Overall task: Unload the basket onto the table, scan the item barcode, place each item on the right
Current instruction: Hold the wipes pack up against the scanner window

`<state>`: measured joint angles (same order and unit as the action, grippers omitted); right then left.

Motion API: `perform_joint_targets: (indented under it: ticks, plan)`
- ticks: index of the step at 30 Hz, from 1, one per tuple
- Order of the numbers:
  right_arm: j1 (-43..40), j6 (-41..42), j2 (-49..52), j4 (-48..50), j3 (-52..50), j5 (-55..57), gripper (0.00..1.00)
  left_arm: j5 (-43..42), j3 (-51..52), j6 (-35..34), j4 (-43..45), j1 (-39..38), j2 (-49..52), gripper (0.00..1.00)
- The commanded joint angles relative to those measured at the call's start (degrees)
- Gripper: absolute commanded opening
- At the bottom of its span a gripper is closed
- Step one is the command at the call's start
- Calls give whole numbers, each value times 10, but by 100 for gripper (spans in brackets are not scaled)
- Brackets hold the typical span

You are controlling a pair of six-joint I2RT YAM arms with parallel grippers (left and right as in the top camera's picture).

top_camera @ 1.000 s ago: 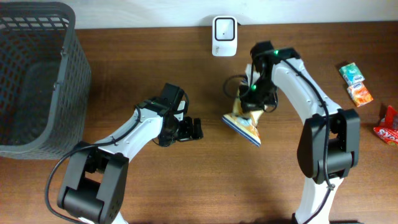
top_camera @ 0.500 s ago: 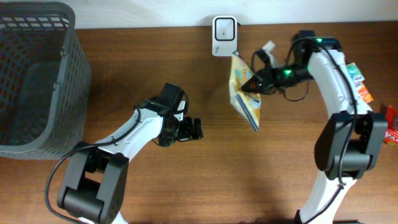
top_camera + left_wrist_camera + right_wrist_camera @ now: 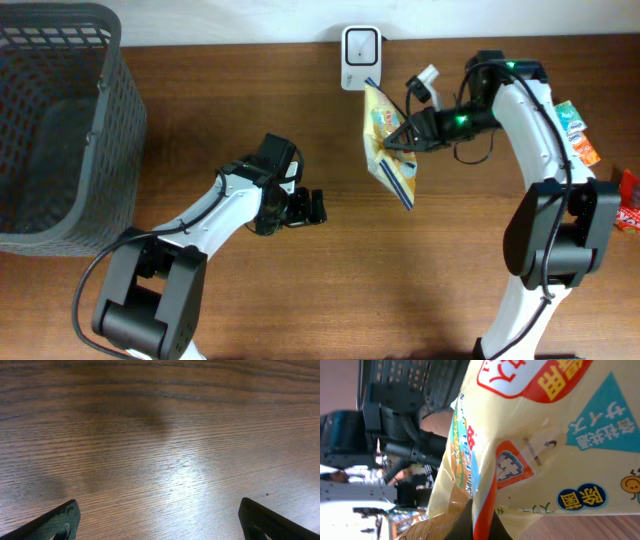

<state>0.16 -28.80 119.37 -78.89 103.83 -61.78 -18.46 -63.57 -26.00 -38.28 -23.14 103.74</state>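
My right gripper [image 3: 398,139] is clamped on the yellow foil snack packet [image 3: 385,150], held up just in front of the white barcode scanner [image 3: 360,45], long axis running toward it. The left gripper [image 3: 313,207] gapes empty, farther off.

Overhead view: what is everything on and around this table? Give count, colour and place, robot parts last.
basket: one, dark grey, far left corner
scanner: one, white, back edge, centre
snack bag: one, yellow, held up in front of the scanner
green packet: one, green, right side
orange packet: one, orange, next to the green packet
red packet: one, red, right edge, partly cut off
table: one, brown wood
left gripper: open, over bare wood, centre-left
right gripper: shut on the snack bag
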Motion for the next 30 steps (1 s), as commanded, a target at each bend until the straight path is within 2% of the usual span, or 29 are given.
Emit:
perform_joint_targets:
  ticks: [1, 30]
  plan:
    - [23, -51, -1, 3, 13, -19, 4, 2, 4, 1, 1, -1, 4, 99]
    - [30, -51, -1, 2, 13, -59, 4, 8, 4, 2, -1, -1, 4, 99]
